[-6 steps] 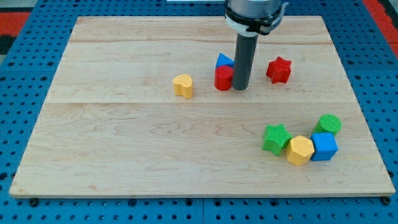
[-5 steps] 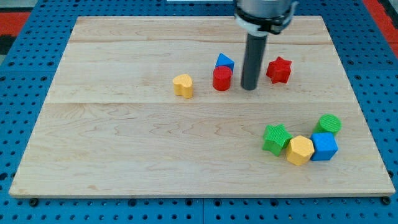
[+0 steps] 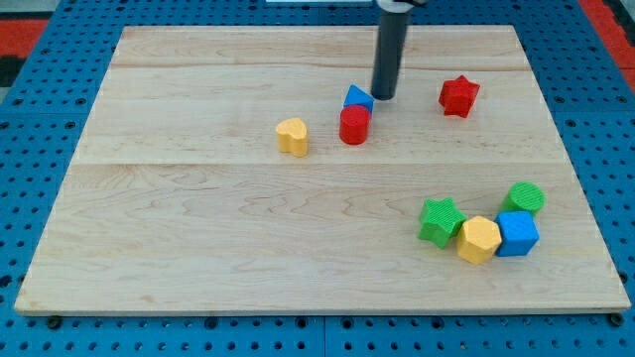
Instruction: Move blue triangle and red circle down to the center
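The blue triangle [image 3: 358,98] sits above the board's middle, touching the red circle [image 3: 354,125] just below it. My tip [image 3: 383,96] rests on the board right beside the blue triangle, at its upper right, very close or touching. The rod rises from there out of the view's top.
A red star [image 3: 458,95] lies right of my tip. A yellow heart [image 3: 293,136] lies left of the red circle. At lower right cluster a green star [image 3: 440,219], yellow hexagon [image 3: 478,239], blue cube [image 3: 517,233] and green circle [image 3: 525,199]. The wooden board [image 3: 198,248] sits on a blue pegboard.
My tip moved from right of the red circle up and left to the blue triangle's upper right. The red star shifted right and slightly up. The blue triangle and red circle stayed.
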